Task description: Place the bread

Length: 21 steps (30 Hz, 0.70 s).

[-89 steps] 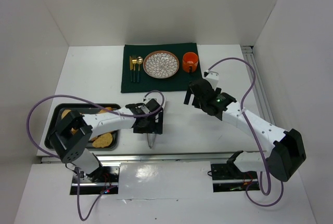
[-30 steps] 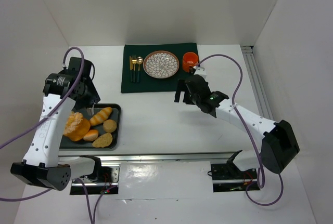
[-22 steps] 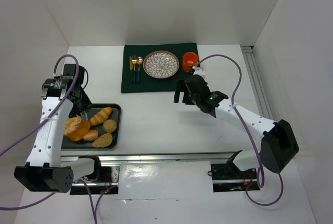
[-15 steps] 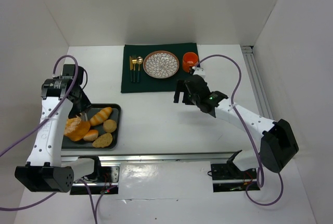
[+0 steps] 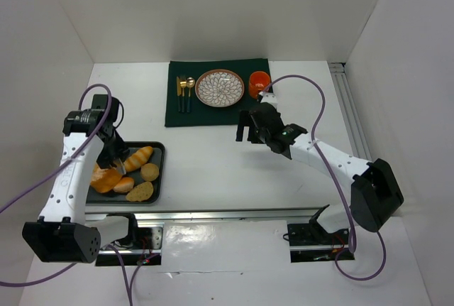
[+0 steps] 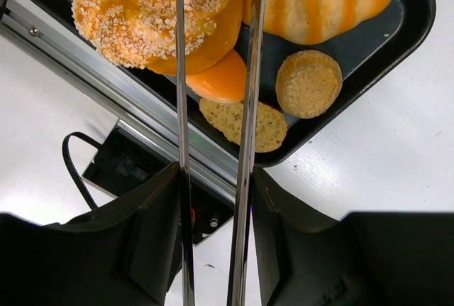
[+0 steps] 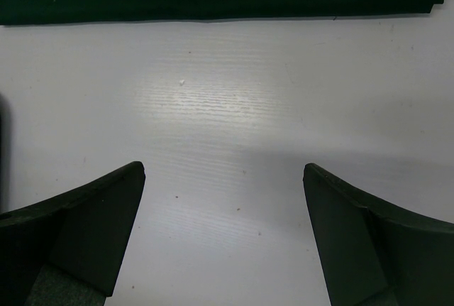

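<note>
White tabletop point(image 5: 213, 171) all round. My left claw point(image 5: 119, 165) grips long metal tongs, whose arms stand slightly apart and hover over the seeded bun point(image 6: 128, 15) in the tray point(image 5: 159, 151). All the bread lies in that tray, with a striped roll point(image 6: 319, 4) beside the bun. Right of the tray, my right claw point(image 7: 223, 171) hangs wide apart over bare table, just short of the green mat point(image 5: 213, 114) that carries the plate point(image 5: 220, 87).
</note>
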Each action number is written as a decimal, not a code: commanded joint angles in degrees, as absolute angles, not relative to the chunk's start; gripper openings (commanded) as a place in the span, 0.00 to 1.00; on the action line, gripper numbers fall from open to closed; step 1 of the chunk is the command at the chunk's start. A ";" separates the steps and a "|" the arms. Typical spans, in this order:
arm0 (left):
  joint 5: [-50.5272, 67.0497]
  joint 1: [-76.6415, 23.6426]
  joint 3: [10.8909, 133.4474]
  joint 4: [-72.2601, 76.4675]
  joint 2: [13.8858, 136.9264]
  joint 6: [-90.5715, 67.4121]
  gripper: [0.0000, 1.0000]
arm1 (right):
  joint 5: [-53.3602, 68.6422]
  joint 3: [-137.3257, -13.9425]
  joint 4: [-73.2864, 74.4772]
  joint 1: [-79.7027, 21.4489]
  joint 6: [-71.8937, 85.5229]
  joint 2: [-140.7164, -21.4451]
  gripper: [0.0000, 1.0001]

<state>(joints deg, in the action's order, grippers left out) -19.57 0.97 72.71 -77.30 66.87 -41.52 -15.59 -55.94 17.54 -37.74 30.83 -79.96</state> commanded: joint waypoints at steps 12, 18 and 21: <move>-20.04 2.20 73.39 -78.31 64.07 -42.36 0.44 | -15.47 -58.18 14.68 -38.23 30.15 -79.80 1.00; -19.51 2.20 73.39 -78.31 64.07 -42.36 0.18 | -14.94 -58.18 14.68 -38.23 30.15 -79.80 1.00; -19.51 2.72 74.61 -78.31 63.55 -41.75 0.08 | -14.94 -58.18 14.68 -38.23 30.15 -79.80 1.00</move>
